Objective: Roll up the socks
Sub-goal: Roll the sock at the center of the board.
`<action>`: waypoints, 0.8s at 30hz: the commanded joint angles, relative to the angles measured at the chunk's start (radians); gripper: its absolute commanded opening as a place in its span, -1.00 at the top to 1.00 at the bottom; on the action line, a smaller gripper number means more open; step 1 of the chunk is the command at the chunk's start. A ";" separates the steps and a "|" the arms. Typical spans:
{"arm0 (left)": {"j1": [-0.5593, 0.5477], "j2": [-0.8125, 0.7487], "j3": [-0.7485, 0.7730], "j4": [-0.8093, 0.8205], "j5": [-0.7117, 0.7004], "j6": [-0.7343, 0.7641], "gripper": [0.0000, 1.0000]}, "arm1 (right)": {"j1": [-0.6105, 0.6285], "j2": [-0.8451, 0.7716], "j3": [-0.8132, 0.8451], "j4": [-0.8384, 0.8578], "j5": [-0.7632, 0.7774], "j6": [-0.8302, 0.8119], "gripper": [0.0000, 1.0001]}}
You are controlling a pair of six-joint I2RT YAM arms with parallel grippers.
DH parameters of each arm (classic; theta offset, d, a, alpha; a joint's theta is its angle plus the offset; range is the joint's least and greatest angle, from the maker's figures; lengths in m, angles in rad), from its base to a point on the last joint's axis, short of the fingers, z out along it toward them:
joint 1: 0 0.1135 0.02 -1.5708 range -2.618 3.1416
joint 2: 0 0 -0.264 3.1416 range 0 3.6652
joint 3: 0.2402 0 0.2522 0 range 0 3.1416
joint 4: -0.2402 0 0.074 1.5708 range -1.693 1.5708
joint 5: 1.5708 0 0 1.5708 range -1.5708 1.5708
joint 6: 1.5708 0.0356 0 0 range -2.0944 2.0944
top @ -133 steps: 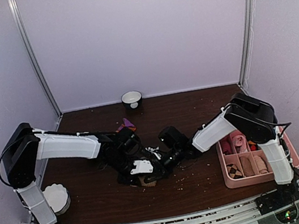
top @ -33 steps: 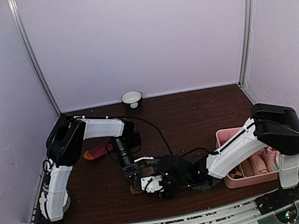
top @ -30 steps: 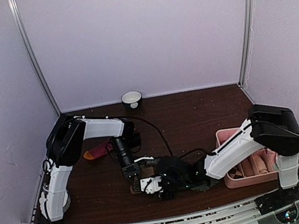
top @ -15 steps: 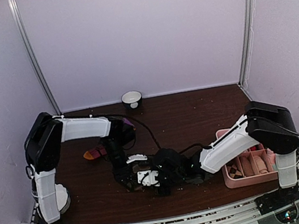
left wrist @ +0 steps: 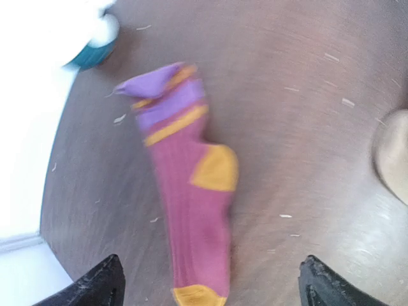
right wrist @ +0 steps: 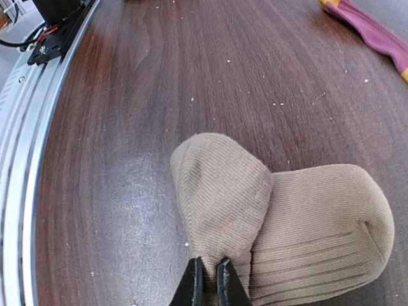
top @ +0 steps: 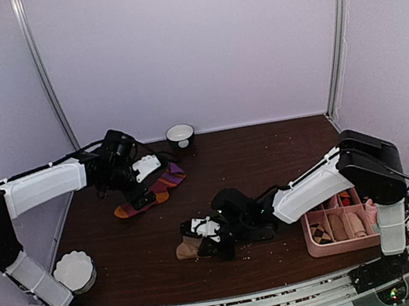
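My right gripper (right wrist: 207, 280) is clamped on the folded tan sock (right wrist: 306, 217) so the fold can't spring open. Left gripper (left wrist: 210, 290) hangs spread over the dark red sock (left wrist: 191, 210), 10 o'clock of the tan sock, probably just passing by.

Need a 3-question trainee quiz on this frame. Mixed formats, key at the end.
1. True or false: the right gripper is shut on a fold of the tan sock.
2. Pick one. The dark red sock is:
A. laid out on the table below the open left gripper
B. hanging from the right gripper
C. tucked inside the tan sock
3. Fill in: the pink tray sits on the ___ arm's side of the table.

Key: 1 true; 2 A; 3 right.
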 commanded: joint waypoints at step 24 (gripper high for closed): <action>-0.261 0.029 -0.169 0.041 0.457 0.387 -0.21 | -0.228 0.241 0.033 -0.175 -0.414 0.520 1.00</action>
